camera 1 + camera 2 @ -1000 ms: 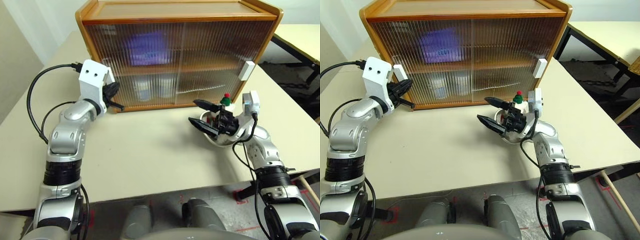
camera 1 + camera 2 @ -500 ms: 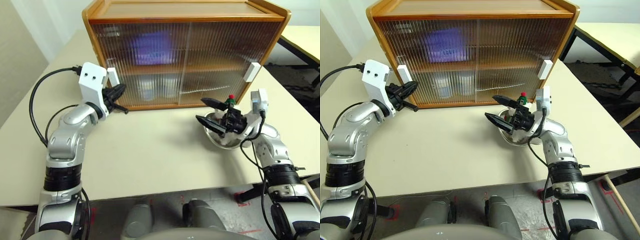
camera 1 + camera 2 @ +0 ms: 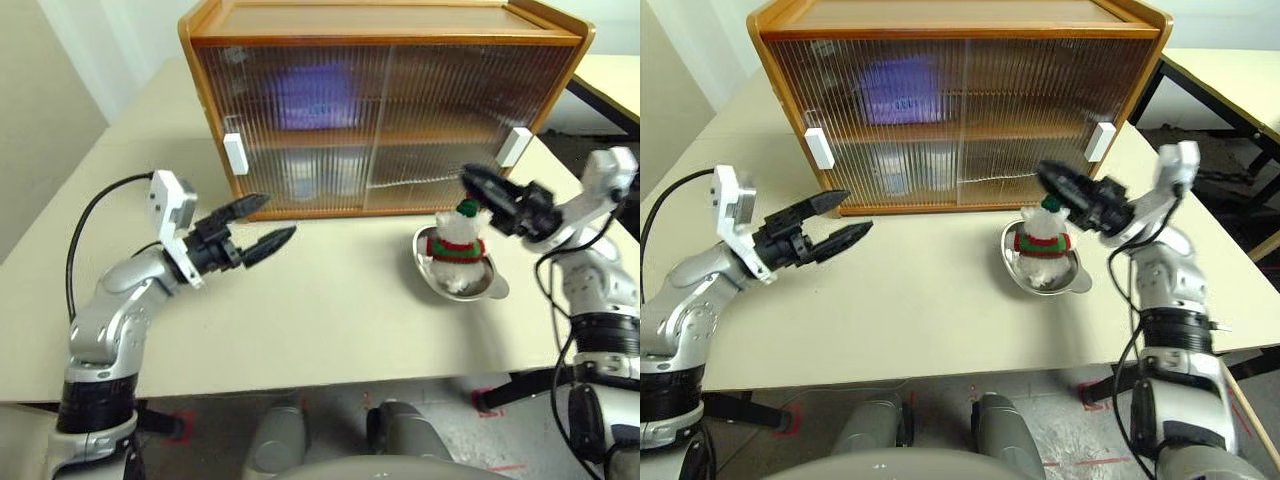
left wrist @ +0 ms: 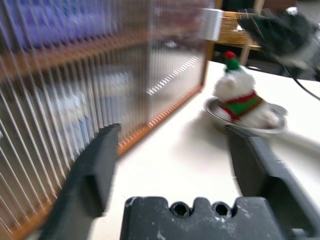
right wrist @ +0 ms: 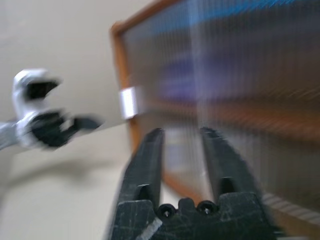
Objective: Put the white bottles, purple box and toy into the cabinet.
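Note:
The cabinet [image 3: 385, 25] stands at the back with both ribbed doors closed. Through them the purple box [image 3: 312, 95] shows on the upper level and the white bottles [image 3: 300, 175] below as pale shapes. The toy [image 3: 458, 238] sits upright in a steel dish [image 3: 492, 290] before the right door, also in the left wrist view [image 4: 240, 97]. My left gripper [image 3: 278, 216] hangs open and empty in front of the left door, pointing toward the toy. My right gripper [image 3: 470, 177] hovers just above and right of the toy, its fingers close together with nothing between them.
White handles sit on the outer edges of the doors, left handle [image 3: 234, 153] and right handle [image 3: 516, 146]. The beige table [image 3: 330, 300] lies bare between the arms. Another table [image 3: 1230, 70] stands off to the right.
My left gripper drew back from the left handle, swung to the right and opened. My right gripper rose up and rightward off the dish and partly closed, uncovering the toy. The camera shifted too.

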